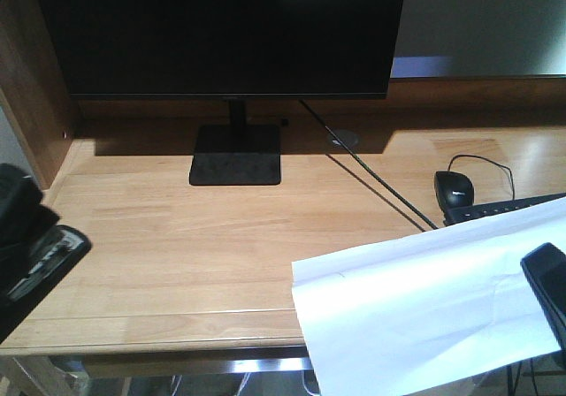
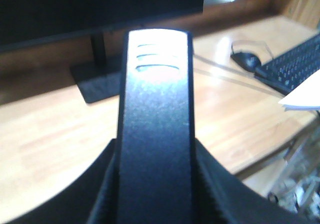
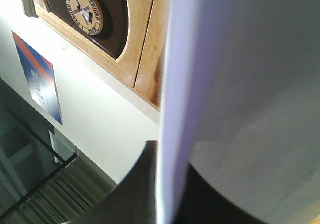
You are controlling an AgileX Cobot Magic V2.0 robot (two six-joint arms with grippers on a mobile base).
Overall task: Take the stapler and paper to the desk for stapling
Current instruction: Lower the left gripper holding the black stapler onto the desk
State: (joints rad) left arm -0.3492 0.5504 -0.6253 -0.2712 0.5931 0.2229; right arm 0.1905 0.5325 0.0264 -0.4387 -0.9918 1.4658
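The left hand is at the left side, by the front corner of the surface. It is closed around the stapler. From the left wrist view, the black stapler sticks out from between the two fingers. Its tip points at the monitor. The stapler is up in the air and does not touch the wood.

The right hand is at the right edge. It is pinching the paper. One dark finger lies on top of the sheet. The paper is big and white. It hangs over the front right corner of the surface, and part of it sticks out past the front edge. I cannot tell if it touches the wood. Its far edge covers the near side of the keyboard.

From the right wrist view, the paper is seen from its edge and fills most of the picture. The dark hand is at the bottom, on both sides of the sheet.

The monitor stands at the back on a flat black stand. Its screen is dark. A black mouse sits just left of the keyboard on the right. A thin black cable runs across the wood from the monitor toward the paper.

The stapler and the paper are well apart, one on each side.
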